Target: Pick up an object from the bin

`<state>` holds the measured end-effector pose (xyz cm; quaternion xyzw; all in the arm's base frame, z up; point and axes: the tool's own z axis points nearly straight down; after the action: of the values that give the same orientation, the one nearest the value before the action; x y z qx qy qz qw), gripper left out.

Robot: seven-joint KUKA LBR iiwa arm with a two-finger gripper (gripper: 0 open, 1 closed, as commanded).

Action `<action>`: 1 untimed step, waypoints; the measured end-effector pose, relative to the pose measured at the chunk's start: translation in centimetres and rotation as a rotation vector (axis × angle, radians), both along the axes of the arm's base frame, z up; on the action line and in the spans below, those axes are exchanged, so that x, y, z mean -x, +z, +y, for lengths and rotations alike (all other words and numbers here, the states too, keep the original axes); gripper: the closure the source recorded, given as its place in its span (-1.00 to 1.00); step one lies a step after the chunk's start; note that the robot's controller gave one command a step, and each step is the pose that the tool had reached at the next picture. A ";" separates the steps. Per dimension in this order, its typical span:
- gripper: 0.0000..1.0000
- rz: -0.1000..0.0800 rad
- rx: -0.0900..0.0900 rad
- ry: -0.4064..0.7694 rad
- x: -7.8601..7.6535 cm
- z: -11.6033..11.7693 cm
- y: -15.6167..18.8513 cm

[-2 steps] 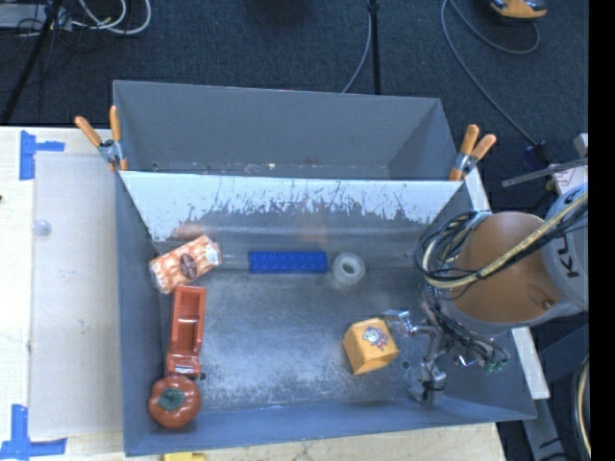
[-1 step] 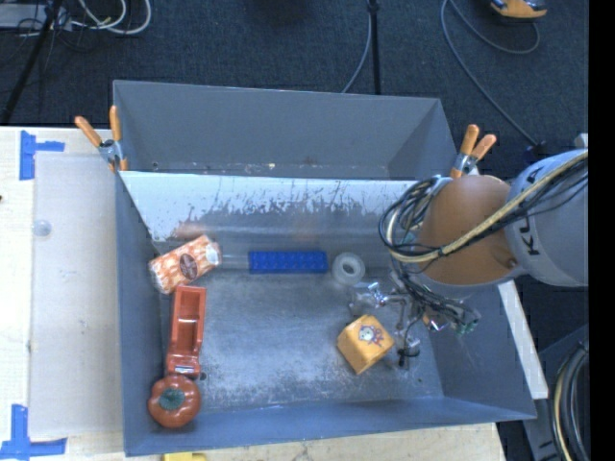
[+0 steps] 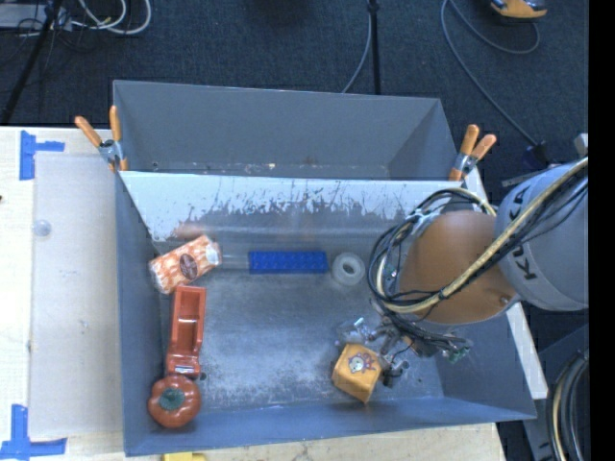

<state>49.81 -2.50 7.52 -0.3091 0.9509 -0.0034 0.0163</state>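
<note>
the grey metal bin (image 3: 279, 142) occupies the middle of the frame. at its left side, an orange patterned packet (image 3: 184, 263) lies tilted near the back wall. below it, a red-orange oblong holder (image 3: 186, 327) lies lengthwise. its lower end touches a red tomato-shaped toy (image 3: 174, 401) in the lower left corner. a blue toy brick (image 3: 288, 261) lies flat at centre along the back wall, with a pale ring (image 3: 347, 269) just beside its right end. at lower right, a yellow-orange block (image 3: 355, 372) with a round disc on its top face rests on the bin floor. the gripper (image 3: 388, 346) sits low at the block's upper right edge, beneath the arm's orange cover (image 3: 450, 267) and looped cables. whether the gripper is open or closed cannot be determined.
</note>
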 end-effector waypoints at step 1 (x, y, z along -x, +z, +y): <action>1.00 0.000 0.000 0.001 0.0 0.0 0.0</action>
<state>49.81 -2.49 7.52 -0.3093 0.9508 -0.0034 0.0162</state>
